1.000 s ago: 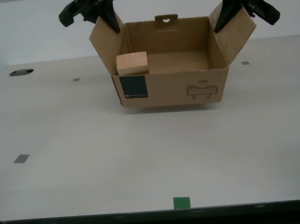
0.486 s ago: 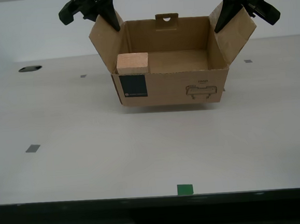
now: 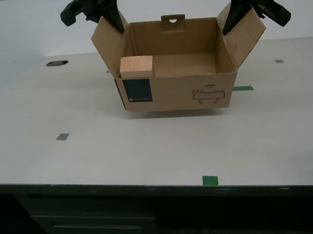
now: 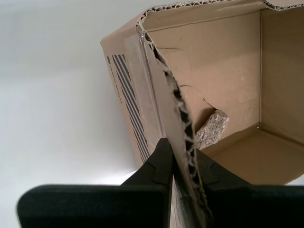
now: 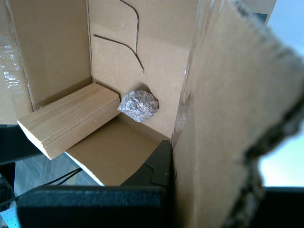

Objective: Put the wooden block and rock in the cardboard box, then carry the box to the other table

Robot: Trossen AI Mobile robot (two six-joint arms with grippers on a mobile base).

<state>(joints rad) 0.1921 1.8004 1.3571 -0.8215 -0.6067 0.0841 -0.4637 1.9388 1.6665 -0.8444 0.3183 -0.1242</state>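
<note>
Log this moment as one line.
carry | brown cardboard box lifted by both flaps | pale wooden block, grey rock inside | first gripper, second gripper clamped

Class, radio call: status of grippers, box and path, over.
My first gripper and my second gripper shut on cardboard box flaps. Wooden block and rock inside. Nothing blocking seen.

A side flap of the brown corrugated cardboard box (image 4: 209, 90) is clamped edge-on between the black fingers (image 4: 159, 164) of the second gripper (image 4: 183, 168). Just beyond the gripper, a small lumpy beige-grey rock (image 4: 212, 128) is seen resting against the box's inner wall, at its floor.
</note>
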